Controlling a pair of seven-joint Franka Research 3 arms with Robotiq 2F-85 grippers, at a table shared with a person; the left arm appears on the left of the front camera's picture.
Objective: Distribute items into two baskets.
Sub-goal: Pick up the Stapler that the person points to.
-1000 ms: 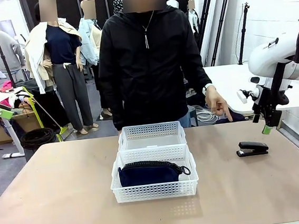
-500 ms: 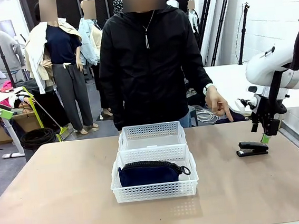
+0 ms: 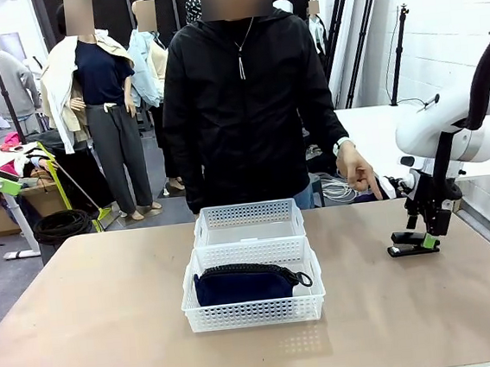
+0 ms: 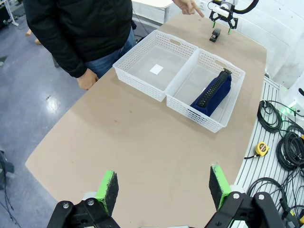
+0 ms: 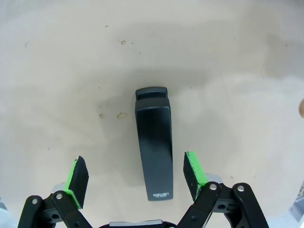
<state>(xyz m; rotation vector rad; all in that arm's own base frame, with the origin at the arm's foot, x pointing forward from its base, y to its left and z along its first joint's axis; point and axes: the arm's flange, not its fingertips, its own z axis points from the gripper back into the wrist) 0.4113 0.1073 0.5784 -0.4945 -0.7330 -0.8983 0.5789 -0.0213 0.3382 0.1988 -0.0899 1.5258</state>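
Table (image 3: 110, 318): tan top in a workroom, with a person (image 3: 246, 105) in a black jacket standing at the far side, behind the baskets.
Left gripper (image 4: 163, 187): hangs high over the table's left end, well apart from the near basket; its green pads (image 4: 108, 187) stand wide apart with nothing between them.
Near basket (image 3: 254, 311): white lattice plastic, at the middle of the table, long side toward the robot (the landmark for the rest).
Far basket (image 3: 248, 213): same make, touching the near basket's far long wall; a small white label (image 4: 156, 69) lies on its floor.
Pouch (image 3: 242, 286): navy fabric with a black zipper, lying inside the near basket, filling most of its length.
Person's hand (image 3: 357, 171): beyond and to the right of the near basket, over the table's far edge, one finger pointing downward.
Stapler (image 5: 154, 152): black, flat on the bare table well to the right of the near basket, in neither basket.
Right gripper (image 5: 137, 175): down at the stapler, fingers spread, one green pad (image 5: 194, 168) on each side of it, with a gap showing on both sides.
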